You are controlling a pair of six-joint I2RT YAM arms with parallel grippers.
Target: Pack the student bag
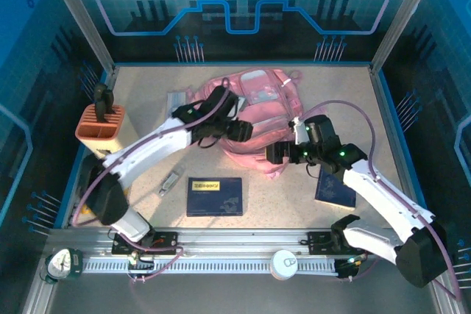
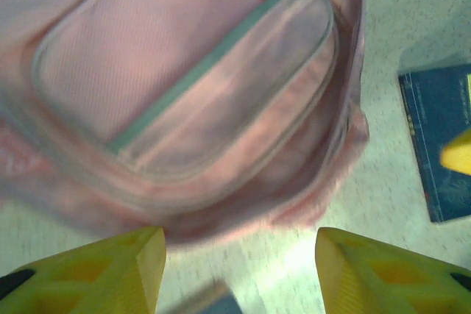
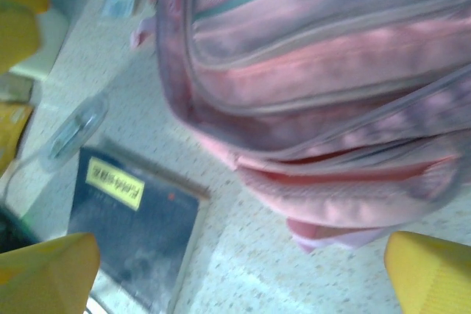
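The bag (image 1: 257,90) is laid flat at the middle rear of the table (image 1: 147,93), front pocket upward. The left arm (image 1: 147,148) is stretched diagonally from its base toward the bag. The left gripper (image 1: 239,130) is held at the bag's near edge, its fingers (image 2: 110,273) spread with nothing between them. The right arm (image 1: 383,189) is bent inward, and the right gripper (image 1: 274,154) is set by the bag's near right corner, fingers (image 3: 51,273) likewise spread and empty. A blue book (image 1: 214,195) is seen lying flat in front of the bag.
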